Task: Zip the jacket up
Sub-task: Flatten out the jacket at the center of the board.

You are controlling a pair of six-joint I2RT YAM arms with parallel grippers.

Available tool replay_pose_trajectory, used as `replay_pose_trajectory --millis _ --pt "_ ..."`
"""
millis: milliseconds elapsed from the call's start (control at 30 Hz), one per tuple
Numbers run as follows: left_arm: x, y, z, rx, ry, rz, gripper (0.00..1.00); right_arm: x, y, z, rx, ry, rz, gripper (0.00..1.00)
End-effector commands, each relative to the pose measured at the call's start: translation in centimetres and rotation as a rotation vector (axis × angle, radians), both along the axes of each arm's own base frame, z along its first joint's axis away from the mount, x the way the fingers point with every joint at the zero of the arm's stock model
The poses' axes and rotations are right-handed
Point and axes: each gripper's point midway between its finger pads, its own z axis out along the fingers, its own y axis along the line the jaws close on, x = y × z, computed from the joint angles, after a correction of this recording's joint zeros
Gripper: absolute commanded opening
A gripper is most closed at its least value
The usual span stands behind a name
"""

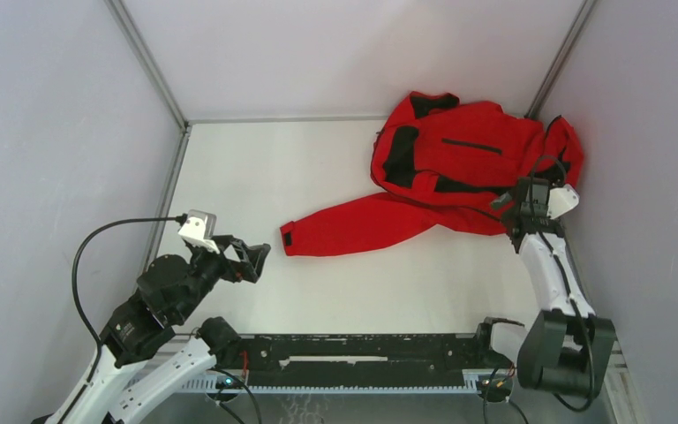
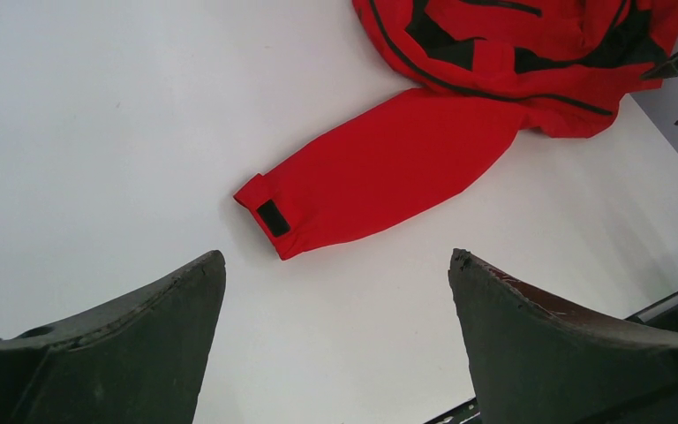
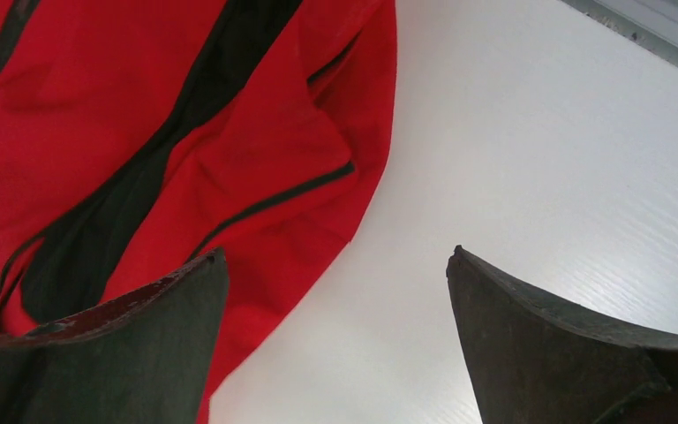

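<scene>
- White desk (image 1: pixel 318 177) boxed in by pale walls (image 1: pixel 53 132). The jacket (image 1: pixel 459 159) lies crumpled in the far right corner with its front unzipped, and one sleeve (image 1: pixel 362 225) stretches toward the middle.
- Right pincer (image 1: pixel 519 212) is spread wide and empty, hovering over the jacket's near right edge. One finger is above loose red folds and the other above bare desk, so clenching here would likely bunch cloth rather than catch the zipper.
- Black lining (image 3: pixel 97 221) shows through the open front, and thin dark trim (image 3: pixel 282 194) crosses the cloth close by. That trim could be mistaken for the zipper track. I cannot tell where the slider sits.
- Left pincer (image 1: pixel 252 256) is likewise spread wide and empty, well apart from the jacket and facing the cuff (image 2: pixel 269 212). Tugging the sleeve would probably drag the whole heap without flattening the front.
- The right-hand wall is just beside the jacket. The right pincer has little room there and could shove cloth deeper into the corner.
- The two front edges are not lined up. A pull on the zipper would probably jam it or lift the jacket, unless one pincer pins the hem.
</scene>
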Motion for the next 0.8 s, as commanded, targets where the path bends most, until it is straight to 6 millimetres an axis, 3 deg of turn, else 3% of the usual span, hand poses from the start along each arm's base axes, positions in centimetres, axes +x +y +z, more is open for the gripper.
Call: replay_pose_trajectory --millis 0,400,667,767 --pt "0.2 0.2 0.8 -0.002 -0.02 0.01 1.0 3.7 -2.0 0.8 0.059 -0.117 -0.092 1.0" --pt "0.1 0.1 0.8 -0.003 -0.021 0.001 1.0 8.0 -4.1 -0.6 0.105 -0.114 -0.128 1.0" --pt "0.1 0.1 0.8 -0.002 -0.022 0.001 1.0 9.4 -4.6 -2.1 0.133 -0.067 -0.169 1.0" --pt "0.1 0.0 0.8 -0.004 -0.024 -0.001 1.0 10.1 -4.9 -2.4 0.131 -0.069 -0.17 0.95"
